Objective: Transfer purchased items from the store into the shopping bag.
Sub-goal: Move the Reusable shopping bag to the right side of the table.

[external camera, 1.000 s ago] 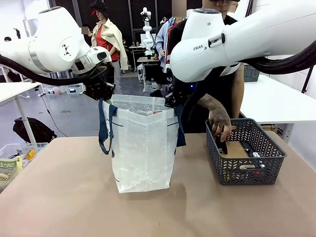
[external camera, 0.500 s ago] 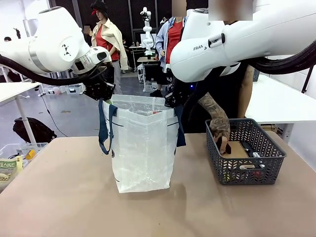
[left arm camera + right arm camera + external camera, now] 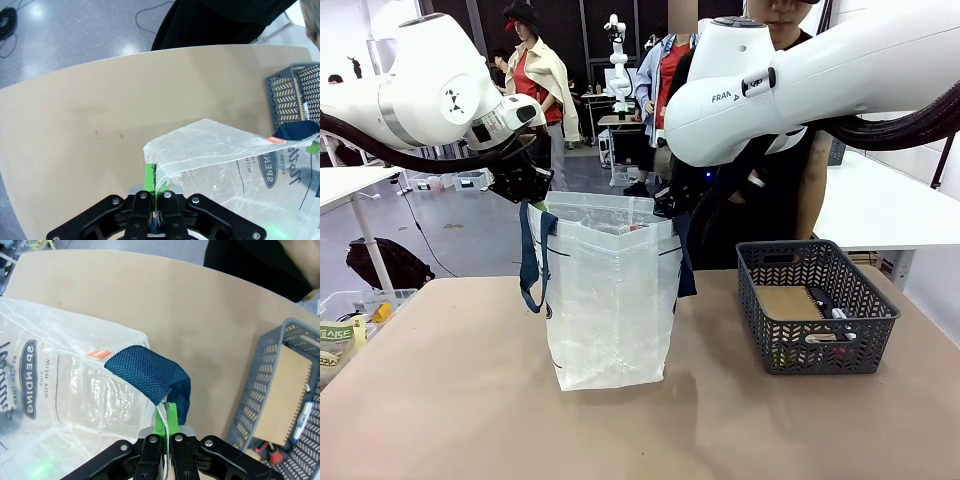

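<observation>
Plastic: one bag (image 3: 610, 300), one basket (image 3: 817, 345).

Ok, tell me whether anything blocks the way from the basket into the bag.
Nothing visible blocks it. Bare table lies between the basket and the shopping bag, whose mouth is open, pinched at opposite rims by the left gripper and right gripper. The right gripper sits on the basket-side rim.

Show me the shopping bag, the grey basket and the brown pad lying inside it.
shopping bag (image 3: 610, 310): front view, on its translucent front panel.
grey basket (image 3: 785, 352): front view, on its near lattice wall.
brown pad (image 3: 282, 395): right wrist view, on its flat top face.
</observation>
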Action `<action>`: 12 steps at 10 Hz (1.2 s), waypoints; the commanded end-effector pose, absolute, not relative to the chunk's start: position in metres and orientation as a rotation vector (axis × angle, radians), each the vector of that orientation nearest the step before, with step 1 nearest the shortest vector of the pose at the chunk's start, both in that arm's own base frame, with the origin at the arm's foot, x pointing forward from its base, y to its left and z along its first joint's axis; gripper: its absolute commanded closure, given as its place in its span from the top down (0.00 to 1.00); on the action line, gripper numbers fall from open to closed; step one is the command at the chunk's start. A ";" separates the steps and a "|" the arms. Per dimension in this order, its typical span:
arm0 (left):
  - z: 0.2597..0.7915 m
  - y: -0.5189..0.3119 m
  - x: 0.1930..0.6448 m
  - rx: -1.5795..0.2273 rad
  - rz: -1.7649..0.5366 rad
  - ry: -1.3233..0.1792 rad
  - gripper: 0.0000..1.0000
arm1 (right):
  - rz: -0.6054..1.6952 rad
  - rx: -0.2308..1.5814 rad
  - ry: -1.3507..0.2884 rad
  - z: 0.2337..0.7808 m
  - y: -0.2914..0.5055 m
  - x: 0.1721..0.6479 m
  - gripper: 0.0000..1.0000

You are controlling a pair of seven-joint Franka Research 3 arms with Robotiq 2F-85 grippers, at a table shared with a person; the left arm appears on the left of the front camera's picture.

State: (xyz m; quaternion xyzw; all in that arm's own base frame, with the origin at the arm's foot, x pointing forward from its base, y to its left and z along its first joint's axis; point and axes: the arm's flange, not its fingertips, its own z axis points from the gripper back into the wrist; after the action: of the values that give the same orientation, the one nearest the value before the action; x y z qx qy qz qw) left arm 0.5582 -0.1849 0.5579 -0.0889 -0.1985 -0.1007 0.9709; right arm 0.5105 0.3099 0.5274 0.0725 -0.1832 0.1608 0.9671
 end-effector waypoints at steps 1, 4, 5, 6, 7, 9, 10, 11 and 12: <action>0.561 -0.181 0.557 -0.177 -0.195 -0.398 0.00 | 0.315 0.152 -0.375 0.528 0.307 0.510 0.00; 0.561 -0.181 0.557 -0.177 -0.195 -0.398 0.00 | 0.315 0.152 -0.375 0.528 0.307 0.510 0.00; 0.561 -0.181 0.557 -0.177 -0.195 -0.398 0.00 | 0.315 0.152 -0.375 0.528 0.307 0.510 0.00; 0.561 -0.181 0.557 -0.177 -0.195 -0.398 0.00 | 0.315 0.152 -0.375 0.528 0.307 0.510 0.00; 0.561 -0.181 0.557 -0.177 -0.195 -0.398 0.00 | 0.315 0.152 -0.375 0.528 0.307 0.510 0.00; 0.561 -0.181 0.557 -0.177 -0.195 -0.398 0.00 | 0.315 0.152 -0.375 0.528 0.307 0.510 0.00; 0.561 -0.181 0.557 -0.177 -0.195 -0.398 0.00 | 0.315 0.152 -0.375 0.528 0.307 0.510 0.00; 0.561 -0.181 0.557 -0.177 -0.195 -0.398 0.00 | 0.315 0.152 -0.375 0.528 0.307 0.510 0.00; 0.561 -0.181 0.557 -0.177 -0.195 -0.398 0.00 | 0.315 0.152 -0.375 0.528 0.307 0.510 0.00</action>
State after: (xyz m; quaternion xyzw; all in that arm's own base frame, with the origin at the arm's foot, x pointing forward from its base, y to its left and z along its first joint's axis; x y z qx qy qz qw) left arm 0.5582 -0.1850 0.5578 -0.0889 -0.1981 -0.1007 0.9709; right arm 0.5105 0.3099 0.5274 0.0725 -0.1832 0.1608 0.9671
